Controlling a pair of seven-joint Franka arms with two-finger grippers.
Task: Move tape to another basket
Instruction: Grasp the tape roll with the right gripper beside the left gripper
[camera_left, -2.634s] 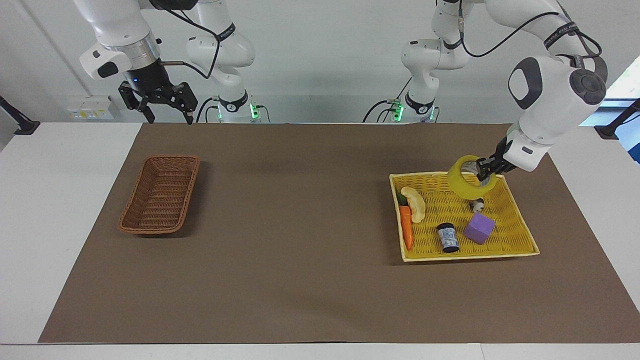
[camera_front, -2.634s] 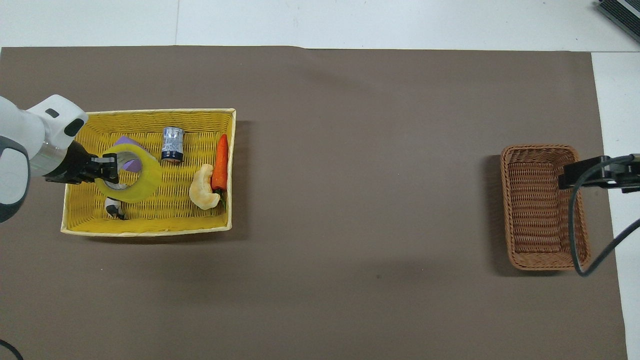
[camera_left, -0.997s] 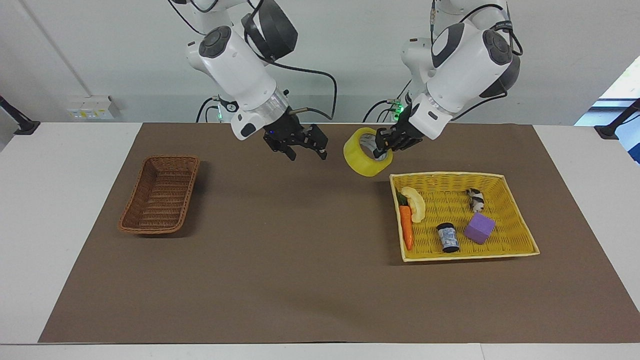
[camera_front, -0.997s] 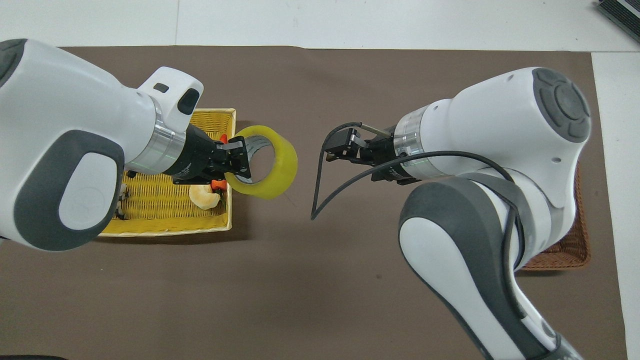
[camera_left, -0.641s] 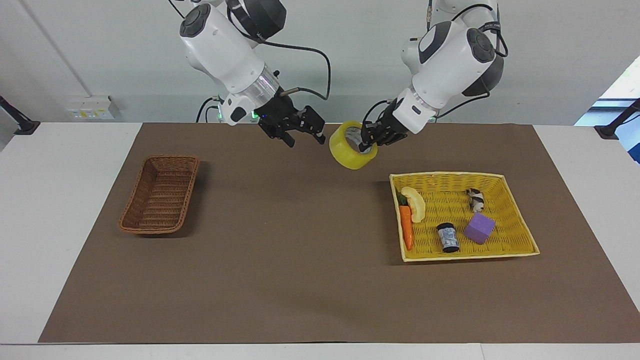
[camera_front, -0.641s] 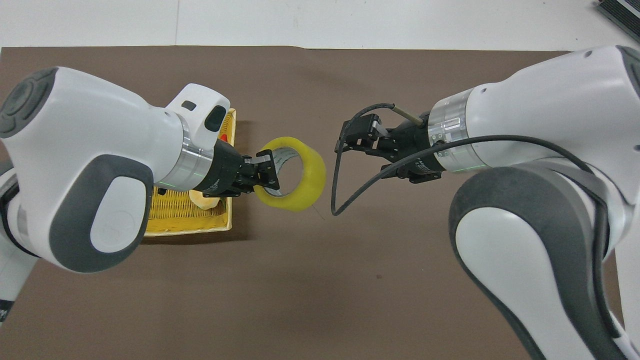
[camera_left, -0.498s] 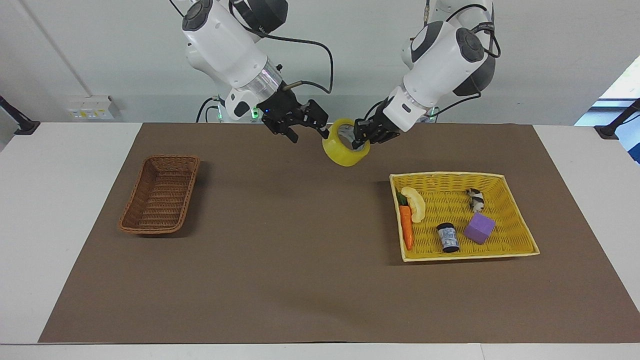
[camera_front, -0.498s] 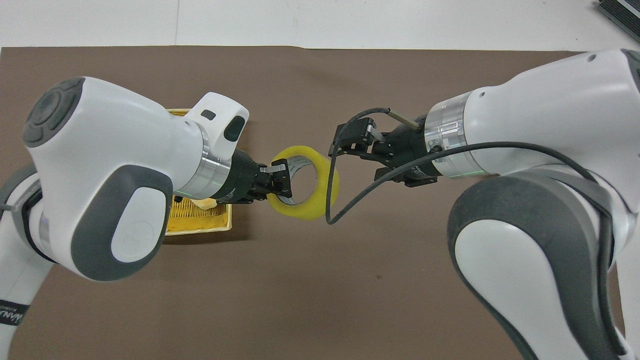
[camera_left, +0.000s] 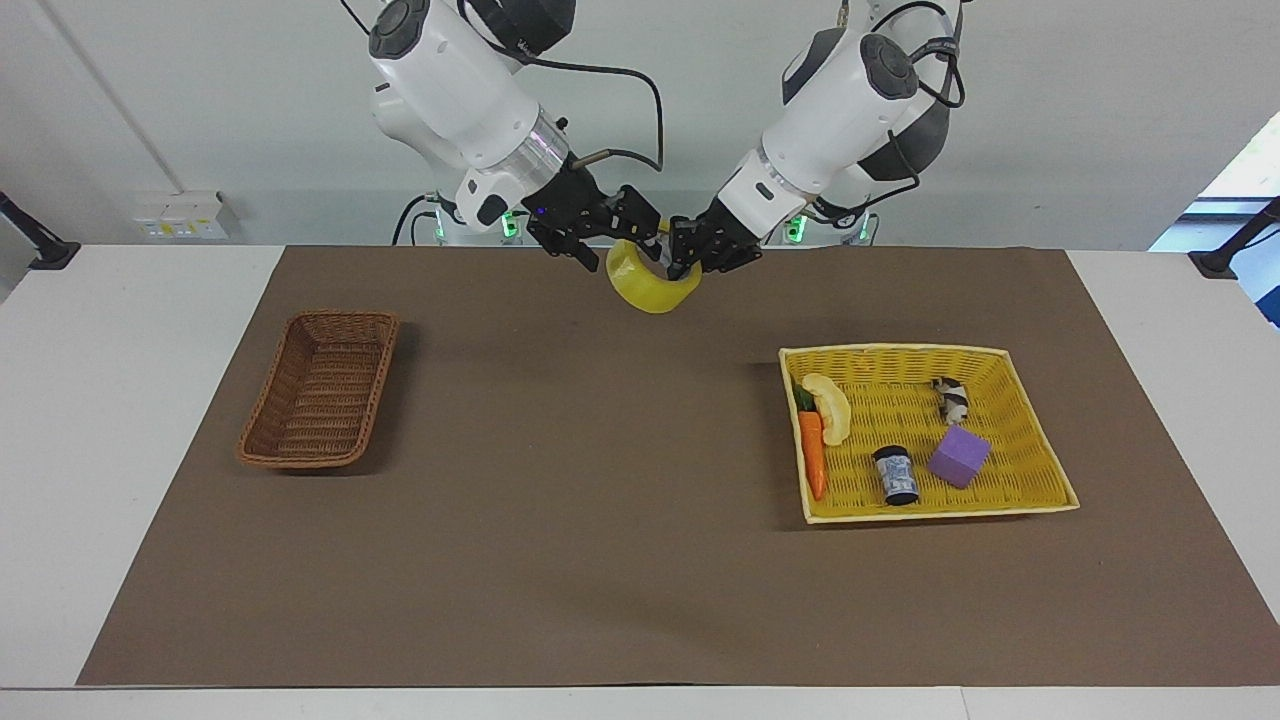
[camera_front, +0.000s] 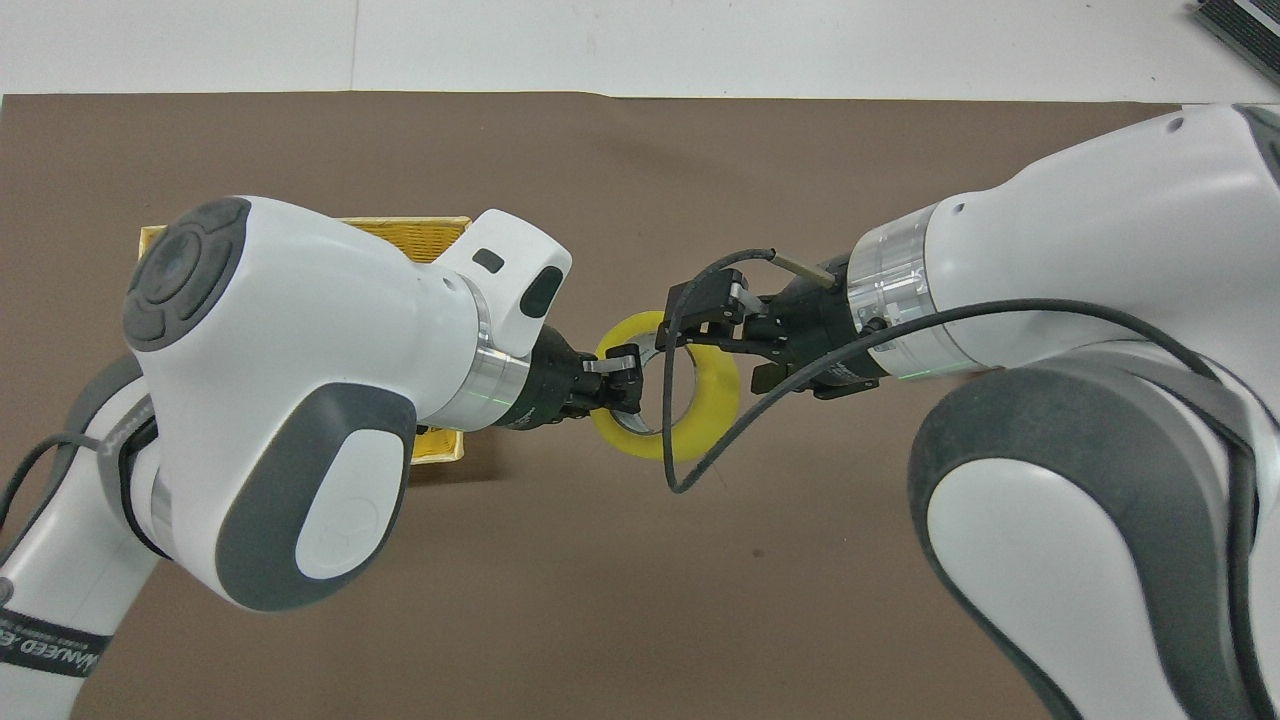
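Observation:
The yellow tape roll (camera_left: 647, 288) hangs in the air over the brown mat, midway between the two baskets. My left gripper (camera_left: 688, 262) is shut on the roll's rim, one finger inside the pale core; it also shows in the overhead view (camera_front: 620, 385) with the tape (camera_front: 722, 396). My right gripper (camera_left: 620, 243) is open, and its fingers straddle the roll's other rim without gripping, as the overhead view (camera_front: 725, 340) shows. The dark brown wicker basket (camera_left: 320, 390) stands empty toward the right arm's end, hidden under the right arm in the overhead view.
A yellow woven basket (camera_left: 900, 350) toward the left arm's end holds a carrot (camera_left: 812, 455), a pale curved piece (camera_left: 830, 405), a small blue can (camera_left: 897, 475), a purple cube (camera_left: 959, 456) and a small black-and-white thing (camera_left: 950, 400). Only parts of it show overhead.
My left gripper has carried the tape out of the yellow basket toward the table's middle. My right arm has swung in from over the wicker basket, and its open fingers have reached the roll.

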